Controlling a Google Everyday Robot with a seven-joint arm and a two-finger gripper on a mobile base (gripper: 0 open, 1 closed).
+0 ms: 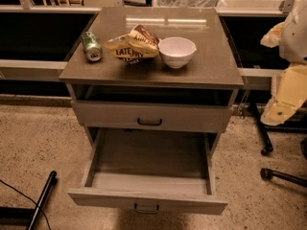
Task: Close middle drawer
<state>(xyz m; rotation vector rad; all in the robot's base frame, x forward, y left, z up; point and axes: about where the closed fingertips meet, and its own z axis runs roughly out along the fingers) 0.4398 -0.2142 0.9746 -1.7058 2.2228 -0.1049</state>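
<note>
The grey cabinet (211,71) stands in the middle of the camera view. The middle drawer (96,198) is pulled far out toward me, and its inside looks empty. Its small dark bar handle (146,208) sits at the centre of the plain front. The taller upper drawer (192,118), with its own dark handle (149,122), stands slightly out. The lowest drawer is hidden under the open one. My gripper (283,104) hangs on the pale arm at the right edge, higher than the cabinet top and well apart from the cabinet.
On the cabinet top are a green can (91,46) lying on its side, a chip bag (132,46) and a white bowl (176,51). Chair legs with castors (265,150) are at the right. A dark bar (43,198) lies on the speckled floor at the left.
</note>
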